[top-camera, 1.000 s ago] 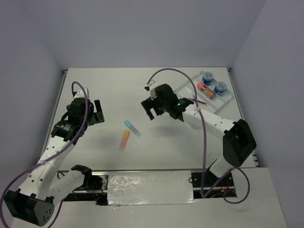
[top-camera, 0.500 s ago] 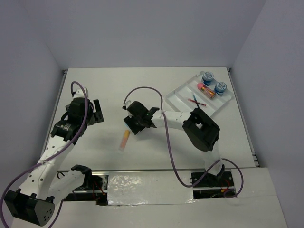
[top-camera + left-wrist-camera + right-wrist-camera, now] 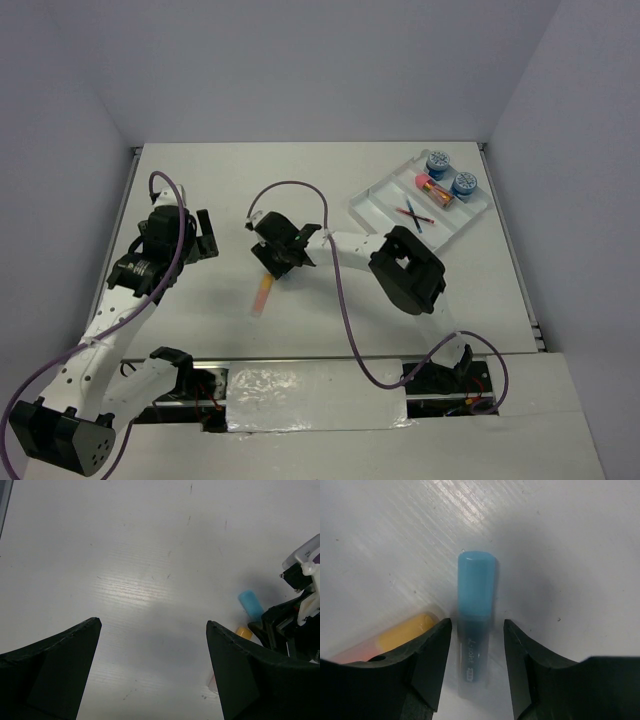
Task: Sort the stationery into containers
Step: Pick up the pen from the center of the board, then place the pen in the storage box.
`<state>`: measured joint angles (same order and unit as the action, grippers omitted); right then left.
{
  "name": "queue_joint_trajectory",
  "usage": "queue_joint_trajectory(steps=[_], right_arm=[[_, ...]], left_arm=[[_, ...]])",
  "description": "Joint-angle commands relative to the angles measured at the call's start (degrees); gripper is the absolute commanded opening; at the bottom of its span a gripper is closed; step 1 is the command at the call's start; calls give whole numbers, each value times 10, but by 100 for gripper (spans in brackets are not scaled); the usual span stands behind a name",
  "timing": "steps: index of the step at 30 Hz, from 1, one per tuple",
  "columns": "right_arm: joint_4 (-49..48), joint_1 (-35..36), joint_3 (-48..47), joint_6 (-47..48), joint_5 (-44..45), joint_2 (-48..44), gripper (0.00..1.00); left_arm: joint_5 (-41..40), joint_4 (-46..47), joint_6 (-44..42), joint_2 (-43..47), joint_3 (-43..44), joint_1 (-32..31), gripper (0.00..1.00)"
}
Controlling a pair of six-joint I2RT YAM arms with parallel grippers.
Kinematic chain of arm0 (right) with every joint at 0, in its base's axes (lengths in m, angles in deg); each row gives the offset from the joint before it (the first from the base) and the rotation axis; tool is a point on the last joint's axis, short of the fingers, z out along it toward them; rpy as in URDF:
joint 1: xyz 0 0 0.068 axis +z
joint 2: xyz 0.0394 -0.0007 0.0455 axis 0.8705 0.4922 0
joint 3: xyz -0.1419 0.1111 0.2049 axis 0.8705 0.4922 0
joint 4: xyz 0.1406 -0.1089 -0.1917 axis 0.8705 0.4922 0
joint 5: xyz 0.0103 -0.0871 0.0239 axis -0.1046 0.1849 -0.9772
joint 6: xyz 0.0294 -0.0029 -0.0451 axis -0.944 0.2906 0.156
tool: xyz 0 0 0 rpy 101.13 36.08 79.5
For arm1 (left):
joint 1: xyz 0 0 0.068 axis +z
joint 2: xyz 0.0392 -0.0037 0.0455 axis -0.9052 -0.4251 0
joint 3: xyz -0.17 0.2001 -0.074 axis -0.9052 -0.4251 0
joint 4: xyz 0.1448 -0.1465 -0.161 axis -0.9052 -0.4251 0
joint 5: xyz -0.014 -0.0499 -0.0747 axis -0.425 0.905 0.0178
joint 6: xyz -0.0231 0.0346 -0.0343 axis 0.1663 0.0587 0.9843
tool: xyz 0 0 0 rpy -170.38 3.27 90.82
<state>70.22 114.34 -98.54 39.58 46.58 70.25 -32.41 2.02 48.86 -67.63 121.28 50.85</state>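
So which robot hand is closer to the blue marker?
Right. The right gripper has a finger on each side of the blue marker; the left gripper sits well off to its left.

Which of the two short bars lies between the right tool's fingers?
The light-blue bar: it lies inside the right tool, while the orange bar lies outside, beside one finger.
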Motion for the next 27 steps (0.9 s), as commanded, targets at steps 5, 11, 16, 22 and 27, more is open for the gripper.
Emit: queue_joint_trajectory(steps=[5, 11, 16, 22, 27], right_arm=[[42, -1, -12, 12, 45, 6, 31], [-1, -77, 93, 28, 39, -128, 0], [24, -202, 150, 95, 30, -260, 0], [77, -319, 113, 169, 31, -251, 3], [108, -367, 62, 187, 4, -202, 5]], left_arm=[[-4, 9, 0, 5, 5, 3, 99], [-2, 10, 0, 7, 5, 3, 99], [4, 12, -2, 10, 3, 4, 99], [19, 14, -5, 1, 4, 4, 99], [22, 15, -6, 1, 3, 4, 99]])
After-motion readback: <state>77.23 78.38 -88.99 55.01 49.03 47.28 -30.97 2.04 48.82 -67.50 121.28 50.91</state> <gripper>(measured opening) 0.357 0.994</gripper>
